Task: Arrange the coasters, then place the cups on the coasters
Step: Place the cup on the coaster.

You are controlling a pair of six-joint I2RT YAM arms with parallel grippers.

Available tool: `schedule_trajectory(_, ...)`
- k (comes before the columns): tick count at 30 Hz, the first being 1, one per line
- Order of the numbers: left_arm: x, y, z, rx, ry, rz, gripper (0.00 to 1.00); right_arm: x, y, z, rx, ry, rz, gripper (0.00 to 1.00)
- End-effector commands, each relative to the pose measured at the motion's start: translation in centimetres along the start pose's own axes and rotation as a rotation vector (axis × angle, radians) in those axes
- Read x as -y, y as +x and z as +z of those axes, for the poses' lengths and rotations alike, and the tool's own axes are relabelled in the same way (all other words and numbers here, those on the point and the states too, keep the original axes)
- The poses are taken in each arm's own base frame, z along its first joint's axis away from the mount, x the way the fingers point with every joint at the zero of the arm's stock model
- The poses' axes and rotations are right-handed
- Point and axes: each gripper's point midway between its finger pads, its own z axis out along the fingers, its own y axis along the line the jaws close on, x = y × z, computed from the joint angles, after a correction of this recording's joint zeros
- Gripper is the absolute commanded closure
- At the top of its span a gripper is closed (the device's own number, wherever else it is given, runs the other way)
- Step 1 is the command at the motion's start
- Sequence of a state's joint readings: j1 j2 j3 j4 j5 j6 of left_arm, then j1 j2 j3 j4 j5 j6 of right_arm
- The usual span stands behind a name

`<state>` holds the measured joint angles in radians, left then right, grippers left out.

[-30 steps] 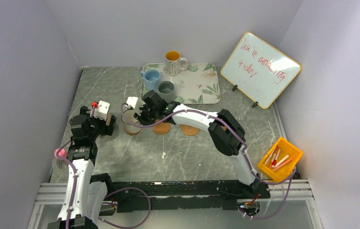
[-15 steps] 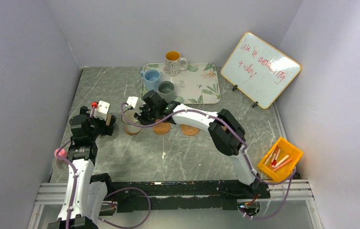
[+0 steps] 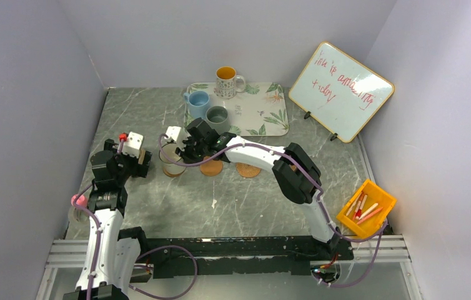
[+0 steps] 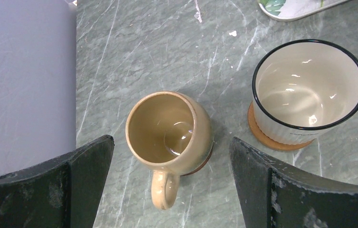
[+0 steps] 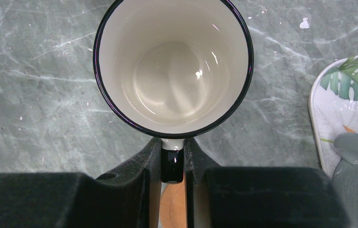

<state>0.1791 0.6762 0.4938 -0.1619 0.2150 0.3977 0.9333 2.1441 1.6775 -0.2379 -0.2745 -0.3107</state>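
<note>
In the right wrist view a white cup with a dark rim has its handle pinched by my shut right gripper. That cup stands on a tan coaster. A tan cup rests on a dark coaster between the wide-open fingers of my left gripper, untouched. From above, two bare coasters lie right of my right gripper. Light blue, grey-green and orange-lined patterned cups stand on the leaf-print tray.
A whiteboard leans at the back right. A yellow bin with pens sits at the right edge. My left gripper hangs close to the left wall. The tray's corner lies just right of the white cup.
</note>
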Motion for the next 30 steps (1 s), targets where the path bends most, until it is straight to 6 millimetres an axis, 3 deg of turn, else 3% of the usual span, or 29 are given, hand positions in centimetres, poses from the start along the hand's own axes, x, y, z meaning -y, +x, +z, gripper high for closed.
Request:
schedule_trajectory(1, -0.03, -0.78, -0.11, 0.035, 0.005, 0.001, 0.04, -0.75, -2.29, 0.10, 0.053, -0.020, -0.030, 0.94)
schedule_trajectory(17, 0.03, -0.78, -0.11, 0.035, 0.009, 0.001, 0.04, -0.66, -2.04, 0.48, 0.034, -0.014, -0.006, 0.94)
schedule_trajectory(23, 0.02, -0.79, -0.13, 0.036, 0.009, 0.000, 0.04, -0.49, -1.88, 0.36, 0.026, -0.002, -0.017, 0.84)
schedule_trajectory(30, -0.01, -0.79, -0.12, 0.036, 0.008, -0.001, 0.04, -0.28, -2.17, -0.33, 0.023, 0.009, -0.032, 0.63)
